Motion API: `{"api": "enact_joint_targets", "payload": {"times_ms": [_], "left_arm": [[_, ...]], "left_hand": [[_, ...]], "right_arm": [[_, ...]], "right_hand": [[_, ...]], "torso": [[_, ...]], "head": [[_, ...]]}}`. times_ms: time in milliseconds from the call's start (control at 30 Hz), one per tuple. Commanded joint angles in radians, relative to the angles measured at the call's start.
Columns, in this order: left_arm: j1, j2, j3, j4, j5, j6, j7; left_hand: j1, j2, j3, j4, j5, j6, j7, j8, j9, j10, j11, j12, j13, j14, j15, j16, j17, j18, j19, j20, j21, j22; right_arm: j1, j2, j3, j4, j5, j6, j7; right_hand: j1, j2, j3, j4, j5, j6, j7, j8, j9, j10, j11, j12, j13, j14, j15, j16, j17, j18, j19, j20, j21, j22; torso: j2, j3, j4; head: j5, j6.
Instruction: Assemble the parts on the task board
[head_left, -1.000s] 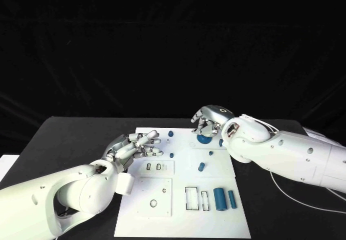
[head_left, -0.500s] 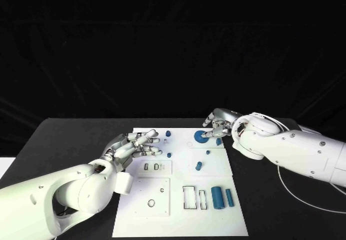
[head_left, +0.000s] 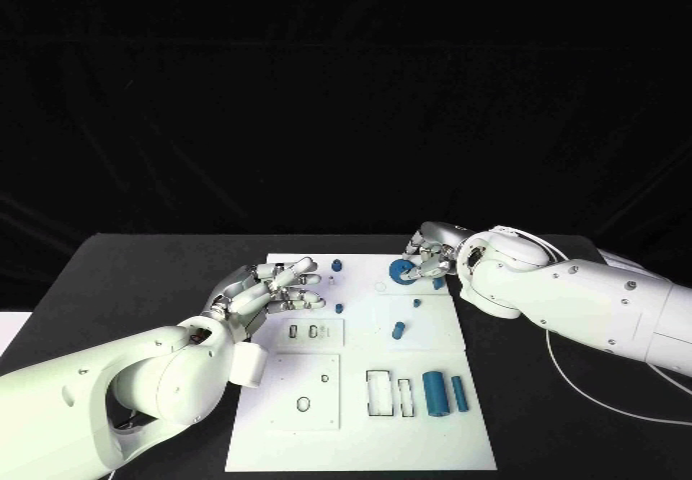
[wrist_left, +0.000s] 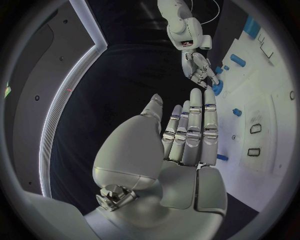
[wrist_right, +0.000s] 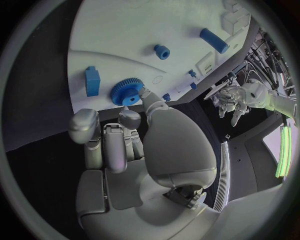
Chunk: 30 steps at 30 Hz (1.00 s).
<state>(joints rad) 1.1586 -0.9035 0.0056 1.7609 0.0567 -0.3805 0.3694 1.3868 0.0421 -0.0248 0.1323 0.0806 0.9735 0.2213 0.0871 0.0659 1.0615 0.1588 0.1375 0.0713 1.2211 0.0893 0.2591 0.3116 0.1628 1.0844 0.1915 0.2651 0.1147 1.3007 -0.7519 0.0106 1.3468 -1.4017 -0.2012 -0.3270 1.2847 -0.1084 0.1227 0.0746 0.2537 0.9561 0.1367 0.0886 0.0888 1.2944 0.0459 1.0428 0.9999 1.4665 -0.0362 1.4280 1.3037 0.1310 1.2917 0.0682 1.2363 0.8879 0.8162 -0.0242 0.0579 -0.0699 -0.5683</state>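
Right hand at the blue gear, far end of the task board

The right hand rests fingertips on the blue gear lying on the task board, without clasping it. The left hand hovers empty, fingers extended, over the board's left edge. No legible writing anywhere.

Lab-like test bench: black table, black backdrop, white task board.

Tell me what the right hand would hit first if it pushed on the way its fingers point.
Most likely the blue gear on the task board: the right hand has a fingertip already at its rim. Actual contact is hard to judge.
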Motion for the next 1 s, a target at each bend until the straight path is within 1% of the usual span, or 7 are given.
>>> {"api": "enact_joint_targets", "payload": {"times_ms": [33, 233, 333, 467, 700, 833, 1000], "left_arm": [[0.001, 0.001, 0.001, 0.001, 0.001, 0.021, 0.009], [0.001, 0.0, 0.001, 0.001, 0.001, 0.019, 0.008], [0.001, 0.0, 0.001, 0.001, 0.001, 0.019, 0.007], [0.001, 0.0, 0.001, 0.0, 0.003, 0.02, 0.005], [0.001, -0.001, 0.001, -0.001, 0.007, 0.044, 0.005], [0.001, -0.001, 0.001, -0.001, 0.015, 0.066, 0.005], [0.001, -0.001, 0.001, -0.001, 0.019, 0.076, 0.006]], "left_hand": [[0.002, 0.005, -0.001, -0.007, 0.003, -0.009, 0.001, -0.001, 0.001, -0.006, -0.002, -0.002, -0.001, -0.005, 0.0, -0.005, 0.002, 0.017, -0.004, 0.004, -0.004, -0.001], [0.002, 0.005, -0.001, -0.007, 0.003, -0.009, 0.001, -0.001, 0.001, -0.006, -0.002, -0.002, -0.001, -0.005, 0.0, -0.005, 0.002, 0.017, -0.004, 0.004, -0.004, -0.001], [0.004, 0.007, 0.0, -0.008, 0.004, -0.01, 0.001, -0.001, 0.001, -0.006, -0.002, -0.002, -0.001, -0.005, 0.0, -0.006, 0.003, 0.017, -0.004, 0.004, -0.005, -0.002], [0.006, 0.009, 0.002, -0.009, 0.004, -0.01, 0.001, -0.001, 0.001, -0.007, -0.002, -0.002, -0.001, -0.005, 0.0, -0.006, 0.005, 0.018, -0.004, 0.004, -0.005, -0.002], [0.011, 0.013, 0.005, -0.013, 0.004, -0.011, 0.001, -0.001, 0.001, -0.008, -0.002, -0.001, -0.001, -0.006, 0.0, -0.007, 0.008, 0.018, -0.004, 0.004, -0.006, -0.002], [0.017, 0.017, 0.01, -0.019, 0.005, -0.013, 0.002, -0.001, 0.001, -0.011, -0.002, -0.001, -0.002, -0.005, -0.001, -0.006, 0.012, 0.018, -0.002, 0.004, -0.006, -0.002], [0.02, 0.019, 0.012, -0.021, 0.005, -0.014, 0.002, 0.0, 0.001, -0.011, -0.002, -0.001, -0.002, -0.005, -0.001, -0.006, 0.014, 0.019, -0.002, 0.004, -0.006, -0.002]], "right_arm": [[-0.001, 0.003, 0.0, -0.003, -0.021, 0.019, -0.01], [-0.003, 0.008, 0.0, -0.008, -0.046, 0.017, -0.016], [-0.005, 0.012, 0.0, -0.006, -0.054, 0.015, -0.021], [-0.007, 0.017, 0.0, -0.01, -0.073, 0.016, -0.031], [-0.011, 0.023, 0.0, -0.017, -0.116, 0.039, -0.032], [-0.017, 0.028, 0.0, -0.017, -0.137, 0.059, -0.03], [-0.022, 0.034, 0.0, -0.019, -0.15, 0.084, -0.03]], "right_hand": [[0.011, 0.006, -0.003, 0.003, 0.005, 0.013, 0.0, 0.007, 0.003, 0.015, 0.001, 0.024, 0.027, 0.062, 0.006, 0.005, 0.005, -0.007, 0.004, 0.006, 0.009, 0.006], [0.031, 0.02, 0.009, -0.003, -0.007, 0.031, -0.004, 0.018, 0.007, 0.03, -0.003, 0.064, 0.074, 0.063, 0.003, 0.013, 0.016, -0.009, 0.008, 0.004, 0.019, 0.02], [0.04, 0.033, 0.022, -0.005, -0.038, 0.044, -0.005, 0.025, 0.009, 0.03, -0.005, 0.071, 0.086, 0.064, 0.002, 0.016, 0.02, -0.01, 0.008, 0.002, 0.022, 0.023], [0.048, 0.039, 0.034, -0.01, -0.05, 0.05, -0.006, 0.028, 0.01, 0.035, -0.006, 0.084, 0.103, 0.065, 0.001, 0.021, 0.027, -0.011, 0.01, 0.001, 0.027, 0.031], [0.06, 0.035, 0.047, -0.021, -0.054, 0.05, -0.006, 0.026, 0.009, 0.035, -0.006, 0.089, 0.112, 0.066, 0.001, 0.028, 0.039, -0.013, 0.012, 0.001, 0.033, 0.041], [0.059, 0.03, 0.052, -0.024, -0.073, 0.049, -0.004, 0.025, 0.007, 0.037, -0.004, 0.094, 0.121, 0.07, 0.002, 0.04, 0.061, -0.015, 0.017, 0.003, 0.041, 0.056], [0.057, 0.029, 0.054, -0.024, -0.077, 0.05, -0.004, 0.025, 0.007, 0.04, -0.004, 0.101, 0.128, 0.071, 0.002, 0.045, 0.071, -0.017, 0.02, 0.003, 0.046, 0.064]], "torso": [[0.0, -0.0005, -0.0004], [0.0, -0.0001, -0.0007], [0.0, 0.0003, -0.0002], [0.001, -0.0001, 0.0005], [0.0, -0.0004, 0.0003], [0.0, 0.0004, -0.0004], [0.0, 0.0, -0.0002]], "head": [[0.0, -0.003], [-0.002, -0.004], [-0.001, -0.006], [-0.002, -0.009], [0.0, -0.013], [0.001, -0.014], [-0.001, -0.013]]}}
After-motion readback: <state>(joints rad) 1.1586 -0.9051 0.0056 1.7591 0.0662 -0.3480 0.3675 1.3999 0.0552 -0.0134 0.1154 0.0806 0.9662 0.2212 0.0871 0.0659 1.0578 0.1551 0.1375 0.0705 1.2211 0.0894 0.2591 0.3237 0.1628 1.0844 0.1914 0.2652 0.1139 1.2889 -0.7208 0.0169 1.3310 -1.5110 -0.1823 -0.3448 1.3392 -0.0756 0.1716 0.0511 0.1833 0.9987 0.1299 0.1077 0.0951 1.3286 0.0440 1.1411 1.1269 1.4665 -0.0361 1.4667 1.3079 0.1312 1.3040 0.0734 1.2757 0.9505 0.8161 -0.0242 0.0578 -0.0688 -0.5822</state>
